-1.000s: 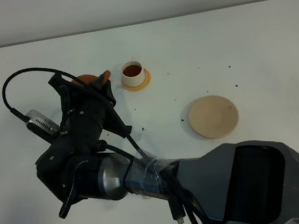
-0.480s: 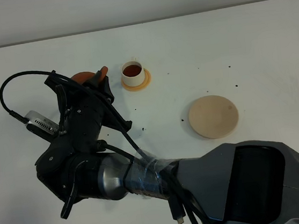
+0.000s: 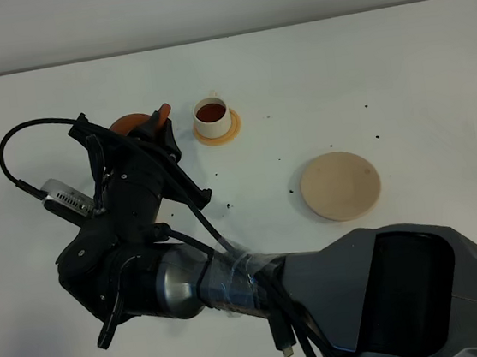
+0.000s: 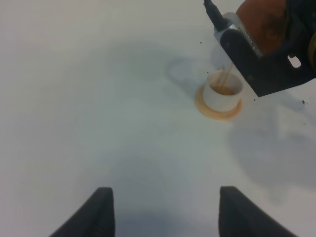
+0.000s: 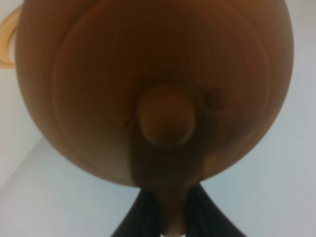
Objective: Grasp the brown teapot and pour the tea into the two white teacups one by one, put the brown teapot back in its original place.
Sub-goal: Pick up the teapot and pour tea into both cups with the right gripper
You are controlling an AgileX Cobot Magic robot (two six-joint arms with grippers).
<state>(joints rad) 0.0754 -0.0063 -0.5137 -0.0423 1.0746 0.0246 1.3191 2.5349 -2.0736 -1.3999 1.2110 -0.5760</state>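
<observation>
Tilting over a small white cylindrical teacup (image 4: 223, 90) on its orange round coaster (image 4: 217, 109), the squat reddish-brown clay teapot (image 5: 153, 89) sends a thin stream of tea into that cup, as the left wrist view shows. The right gripper (image 5: 168, 210) is clenched on the teapot's straight handle, its two dark fingers (image 5: 143, 217) pinching it on either side just below the knobbed lid. From above, the black right arm (image 3: 131, 216) covers most of the pot, leaving only part of its brown body and handle (image 3: 160, 114) visible. Just beside the handle stands the second white teacup (image 3: 212, 119) on its own orange coaster (image 3: 231, 131), already holding dark tea. The flat round pale beige disc (image 3: 340, 186) lies bare, well apart from the teapot, beyond the filled cup. The left gripper (image 4: 163, 212) hovers over the white table (image 3: 398, 65) with its fingers spread and nothing between them, some way from the cup being filled.
</observation>
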